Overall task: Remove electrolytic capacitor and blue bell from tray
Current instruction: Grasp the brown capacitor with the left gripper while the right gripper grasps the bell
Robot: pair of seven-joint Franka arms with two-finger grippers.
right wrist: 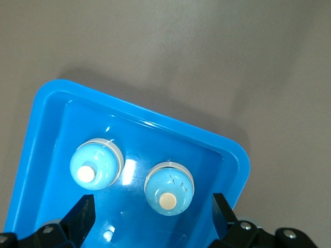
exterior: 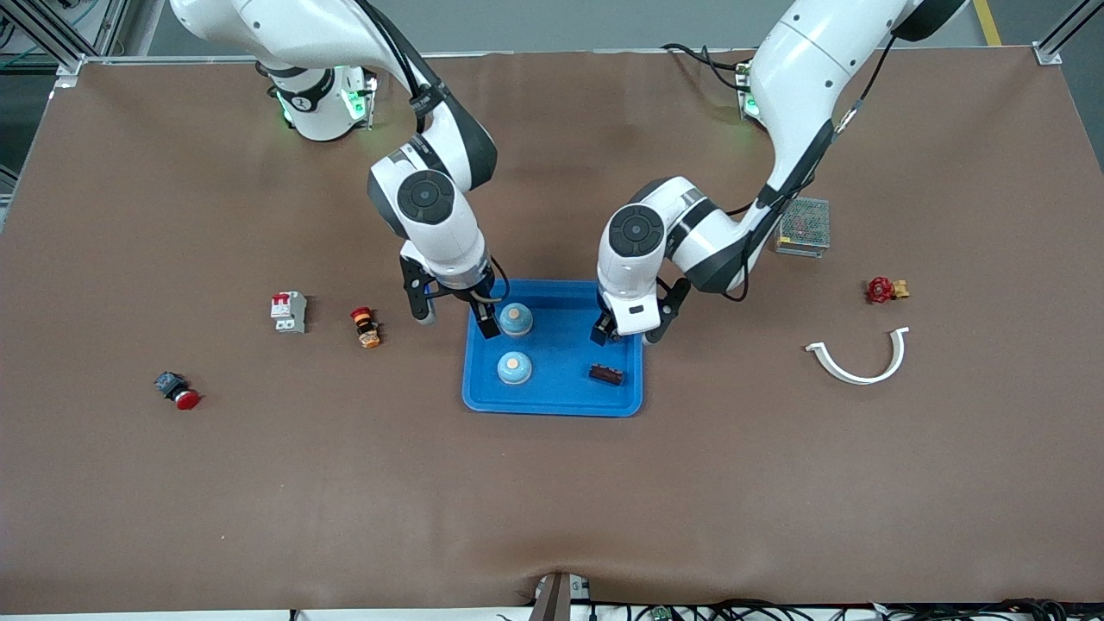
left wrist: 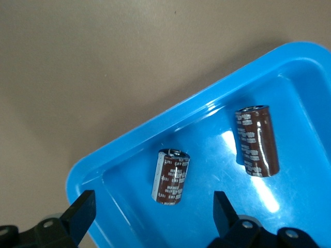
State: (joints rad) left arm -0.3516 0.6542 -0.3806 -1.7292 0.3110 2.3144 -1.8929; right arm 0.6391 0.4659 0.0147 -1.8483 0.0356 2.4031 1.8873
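Capacitors: two brown cylinders in blue tray (exterior: 552, 405), both at the left arm's end of it. Cap 1 (left wrist: 171, 176) lies right under the left gripper (left wrist: 152, 209), between its fingers but not touched; seen from its long side in the left wrist view, it lies on its side. Cap 2 (exterior: 605, 374) lies on its side, long axis roughly along the tray's length w/ a slight slant, nearer the front camera than the left gripper (exterior: 625, 335). The two caps are apart, not touching.

Bells: two light-blue domes w/ cream buttons on top, upright, at the right arm's end of tray. Bell 1 (exterior: 516, 319) sits just under the right gripper (exterior: 457, 321), beside one finger, no contact seen. Bell 2 (exterior: 515, 368) is nearer the front camera, close to bell 1 but apart.

Both grippers wide open, holding nothing, low over the tray.

Around on table, all well clear of tray: toward right arm's end, breaker (exterior: 289, 311), small red-top button (exterior: 366, 326), red pushbutton (exterior: 178, 391). Toward left arm's end, mesh-cased box (exterior: 804, 226), red valve (exterior: 885, 290), white curved clip (exterior: 859, 358). Nothing blocks either gripper.
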